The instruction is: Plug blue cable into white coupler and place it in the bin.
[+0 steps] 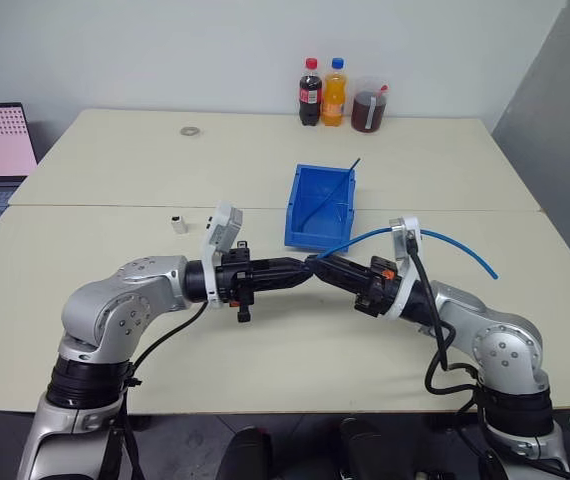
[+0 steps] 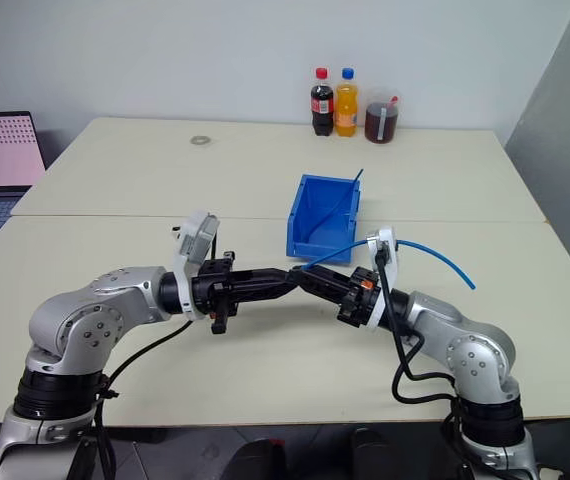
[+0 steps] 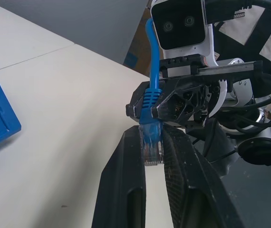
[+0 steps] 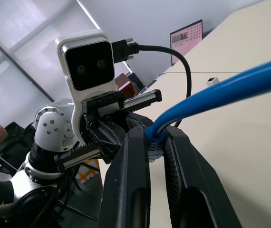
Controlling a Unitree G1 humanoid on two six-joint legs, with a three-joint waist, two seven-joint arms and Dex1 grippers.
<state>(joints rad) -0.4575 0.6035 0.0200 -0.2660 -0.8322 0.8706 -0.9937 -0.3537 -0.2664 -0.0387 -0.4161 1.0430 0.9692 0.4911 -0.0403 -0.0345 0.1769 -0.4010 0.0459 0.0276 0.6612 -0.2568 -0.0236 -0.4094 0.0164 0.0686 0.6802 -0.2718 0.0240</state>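
Left gripper point(image 3: 152, 156): your jaws are clamped on the blue cable point(image 3: 150, 102) plug.
Right gripper point(image 4: 155, 142): closed around the same cable.
White coupler point(image 1: 178, 223): alone on the table point(image 1: 115, 170).

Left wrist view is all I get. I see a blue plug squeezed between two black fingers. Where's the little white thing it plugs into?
Observer: The white coupler stands on the table, on the robot's left side, with nothing touching it.
Operator: Where does the rest of the cable go?
Observer: The blue cable arcs over the right wrist, and its other end hangs in the air to the robot's right.
Operator: Is the bin empty?
Observer: No, the bin holds a thin darker cable that pokes up over its far rim.
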